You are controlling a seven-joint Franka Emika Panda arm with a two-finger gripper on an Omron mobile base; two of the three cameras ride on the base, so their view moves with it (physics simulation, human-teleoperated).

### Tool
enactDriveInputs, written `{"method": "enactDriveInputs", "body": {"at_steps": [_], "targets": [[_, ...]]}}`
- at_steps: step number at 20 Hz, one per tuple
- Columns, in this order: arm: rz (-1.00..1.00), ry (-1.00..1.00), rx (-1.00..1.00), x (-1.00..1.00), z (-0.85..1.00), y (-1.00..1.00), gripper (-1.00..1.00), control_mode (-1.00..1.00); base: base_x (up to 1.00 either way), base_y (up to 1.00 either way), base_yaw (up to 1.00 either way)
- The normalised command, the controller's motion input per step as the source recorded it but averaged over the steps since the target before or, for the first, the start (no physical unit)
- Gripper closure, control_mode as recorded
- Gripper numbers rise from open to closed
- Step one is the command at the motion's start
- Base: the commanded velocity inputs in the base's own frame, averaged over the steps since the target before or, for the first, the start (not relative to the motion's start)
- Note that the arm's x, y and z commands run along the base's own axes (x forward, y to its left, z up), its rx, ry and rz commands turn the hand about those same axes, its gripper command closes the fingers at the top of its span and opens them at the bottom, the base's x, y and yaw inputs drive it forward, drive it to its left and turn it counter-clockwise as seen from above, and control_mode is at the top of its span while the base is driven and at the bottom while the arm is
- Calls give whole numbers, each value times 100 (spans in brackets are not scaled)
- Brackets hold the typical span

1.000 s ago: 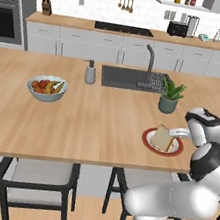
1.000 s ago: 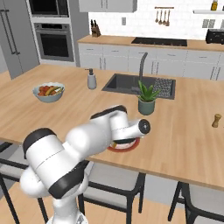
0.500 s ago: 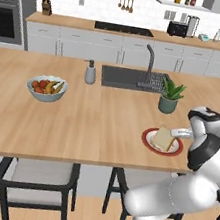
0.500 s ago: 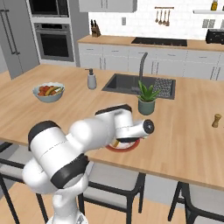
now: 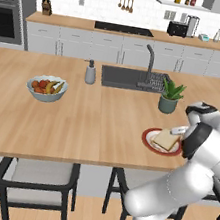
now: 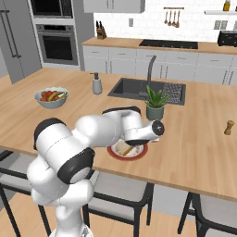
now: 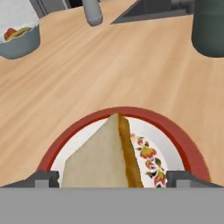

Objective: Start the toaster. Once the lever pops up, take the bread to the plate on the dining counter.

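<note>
The bread point(image 7: 103, 159), a square pale tan slice with an orange-brown crust edge, is seen propped at a tilt on the plate point(image 7: 181, 138), a round flat dish with a glossy red rim and a white centre painted with small flowers. The plate is set on the dining counter point(image 5: 79, 122), a smooth light-wood top with straight grain, close to its near edge. In the hand view the gripper point(image 7: 112, 179) is held low over the plate with its jaws spread wide, one dark tip at 8 o'clock and the other at 4 o'clock of the slice, and neither is seen touching it. A dark round plant pot point(image 7: 209, 28) stands at 1 o'clock from the plate, a pale blue fruit bowl point(image 7: 17, 37) at 10 o'clock, and a grey soap bottle point(image 7: 92, 12) at 12 o'clock, all well apart from it. Between them bare wood is left open. The black toaster point(image 5: 177, 28) is found on the far worktop by the white tiled wall
</note>
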Motion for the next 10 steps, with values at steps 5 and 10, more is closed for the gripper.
{"method": "enactDriveInputs", "body": {"at_steps": [5, 10], "targets": [[0, 2, -21, 9, 0, -19, -100, -100, 0, 0, 0], [0, 0, -20, -3, 5, 3, -100, -100, 0, 0, 0]]}}
